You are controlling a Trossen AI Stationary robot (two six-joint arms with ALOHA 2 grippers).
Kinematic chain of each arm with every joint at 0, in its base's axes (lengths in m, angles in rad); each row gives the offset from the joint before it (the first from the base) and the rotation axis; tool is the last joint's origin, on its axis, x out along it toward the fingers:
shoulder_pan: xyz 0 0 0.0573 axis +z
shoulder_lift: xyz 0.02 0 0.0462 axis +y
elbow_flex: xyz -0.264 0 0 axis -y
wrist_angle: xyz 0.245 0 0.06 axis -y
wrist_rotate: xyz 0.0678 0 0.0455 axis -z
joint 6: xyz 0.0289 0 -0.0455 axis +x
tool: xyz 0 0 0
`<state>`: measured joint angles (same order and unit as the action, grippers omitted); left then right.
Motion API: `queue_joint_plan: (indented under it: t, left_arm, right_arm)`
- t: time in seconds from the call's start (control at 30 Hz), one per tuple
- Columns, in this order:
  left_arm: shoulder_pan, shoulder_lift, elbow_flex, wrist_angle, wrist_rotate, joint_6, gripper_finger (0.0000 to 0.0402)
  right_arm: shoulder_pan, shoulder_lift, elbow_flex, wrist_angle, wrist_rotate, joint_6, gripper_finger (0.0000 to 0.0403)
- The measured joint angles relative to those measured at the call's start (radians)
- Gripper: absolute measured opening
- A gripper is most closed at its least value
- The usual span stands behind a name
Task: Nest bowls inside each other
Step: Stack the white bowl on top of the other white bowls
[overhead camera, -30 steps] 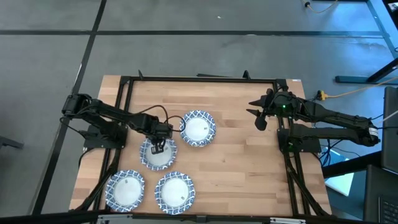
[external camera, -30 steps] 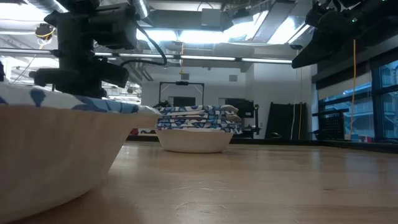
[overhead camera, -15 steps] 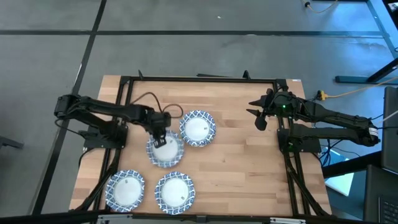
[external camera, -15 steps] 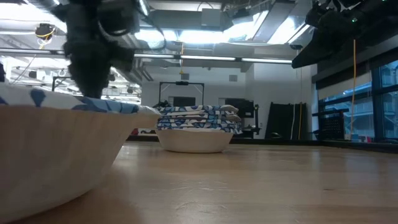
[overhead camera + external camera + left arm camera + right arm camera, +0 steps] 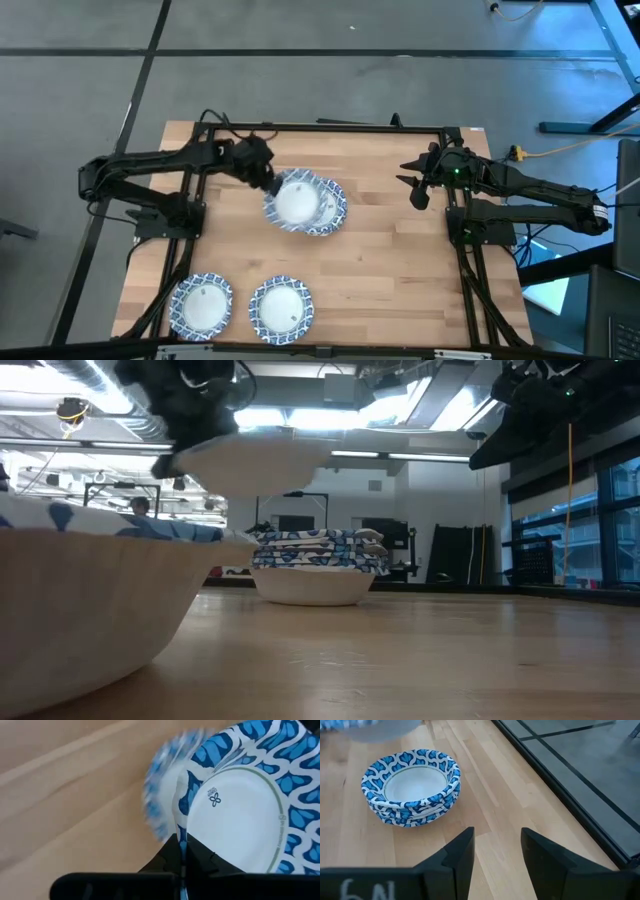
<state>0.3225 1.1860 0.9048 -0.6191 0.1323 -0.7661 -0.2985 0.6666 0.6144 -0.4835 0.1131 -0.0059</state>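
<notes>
The wooden table [image 5: 380, 270] is the biggest thing here, made of pale planks with long lines of grain, and a thin black frame [image 5: 320, 128] is running around it. Two dark arms are reaching in from the sides. The left gripper [image 5: 262, 174] is squeezing tight on the rim of one bowl [image 5: 292, 203] and holding it up in the air, partly over the stack of bowls [image 5: 325, 207] near the middle of the table. The right gripper [image 5: 418, 190] is waiting at the right side of the table with its fingers apart and nothing between them. The bowls are round, smooth and white inside, with a blue-and-white wavy pattern around the edge. Two more bowls, a corner bowl [image 5: 201, 305] and a front bowl [image 5: 280, 307], are sitting side by side at the front left of the table. The high view is showing all of them at once. The low view is showing the lifted bowl [image 5: 245, 460] from the side, plain white underneath and floating above the stack [image 5: 316, 565], which is showing several patterned rims piled up; the near bowl [image 5: 100, 610] is filling the left of that picture. The left wrist view is showing a tiny flower mark [image 5: 214, 798] and a thin green ring inside the held bowl [image 5: 235, 825]. The right wrist view is showing the stack [image 5: 412, 785] resting on the wood.
</notes>
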Motion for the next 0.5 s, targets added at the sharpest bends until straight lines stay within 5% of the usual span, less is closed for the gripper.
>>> queue_joint_plan:
  t: [0.17,0.5]
  left_arm:
    - [0.012,0.063,0.001,0.213,0.072,-0.039,0.0001]
    - [0.009,0.258,0.001,0.275,0.045,-0.039,0.0000]
  right_arm:
    - [0.000,0.000,0.000,0.000,0.000,-0.003,0.0162]
    - [0.000,0.000,0.000,-0.001,0.000,-0.006,0.0162]
